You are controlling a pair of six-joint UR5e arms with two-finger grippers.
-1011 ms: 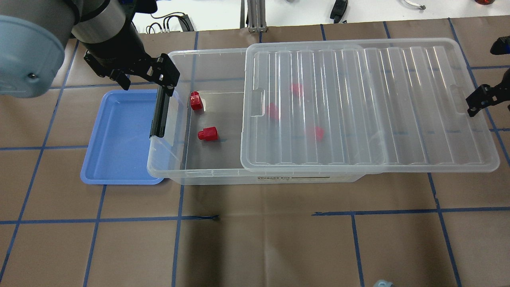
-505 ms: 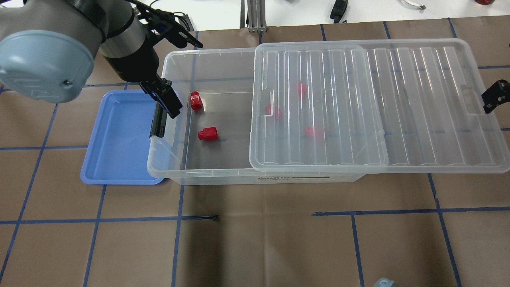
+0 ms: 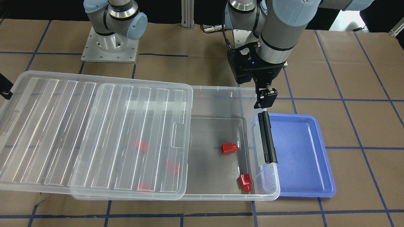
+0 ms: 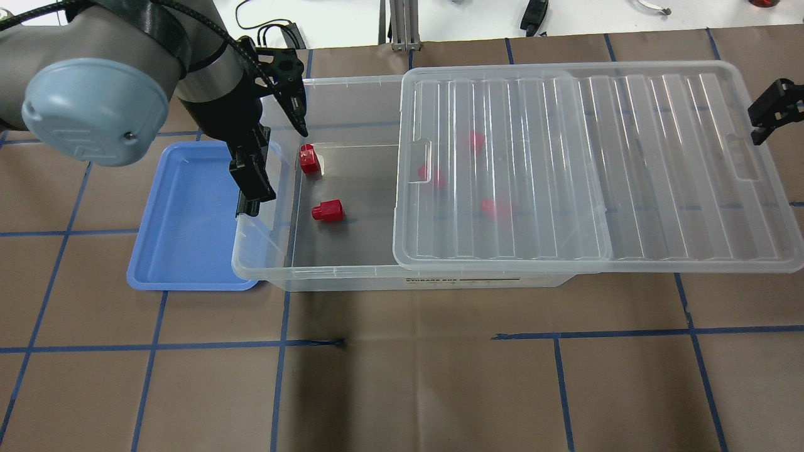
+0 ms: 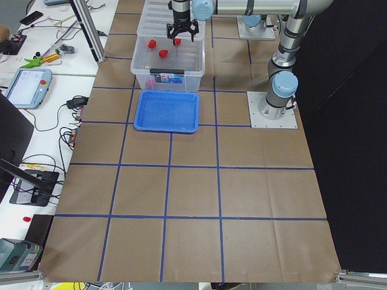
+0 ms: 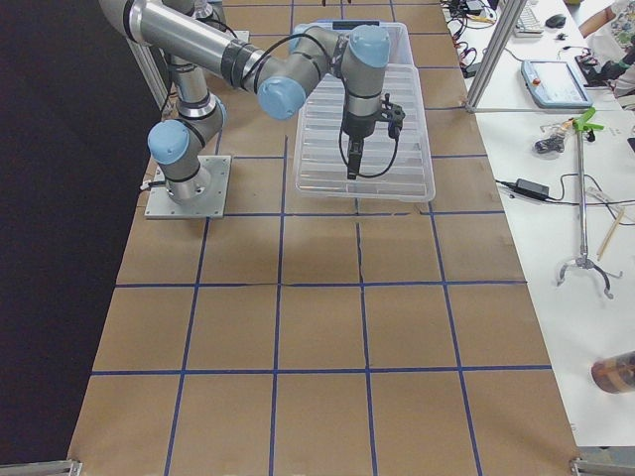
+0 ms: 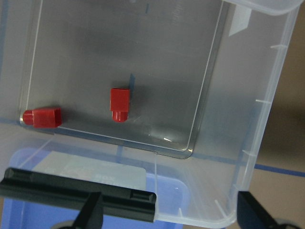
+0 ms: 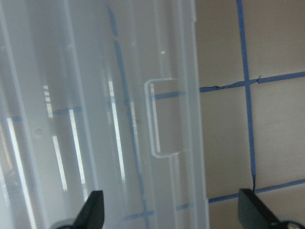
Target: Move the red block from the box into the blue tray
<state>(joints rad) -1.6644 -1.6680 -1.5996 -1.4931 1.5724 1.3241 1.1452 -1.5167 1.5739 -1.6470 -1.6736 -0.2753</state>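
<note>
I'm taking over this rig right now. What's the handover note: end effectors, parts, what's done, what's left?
Both open and empty: left end effector above the latch end of the box, right end effector over the outer end of the lid.
The lid is slid partway off. Two red blocks lie uncovered, with three more under the lid. The blue tray is empty, beside the latch end.
Done: box opened.
Left: grasp one red block and place it in the blue tray.

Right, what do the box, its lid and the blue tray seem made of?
The box: clear glossy plastic, probably; tape lines show through. The lid: translucent ribbed plastic; red blocks beneath look blurred. The blue tray: opaque smooth plastic, seemingly; moulded rim.
</note>
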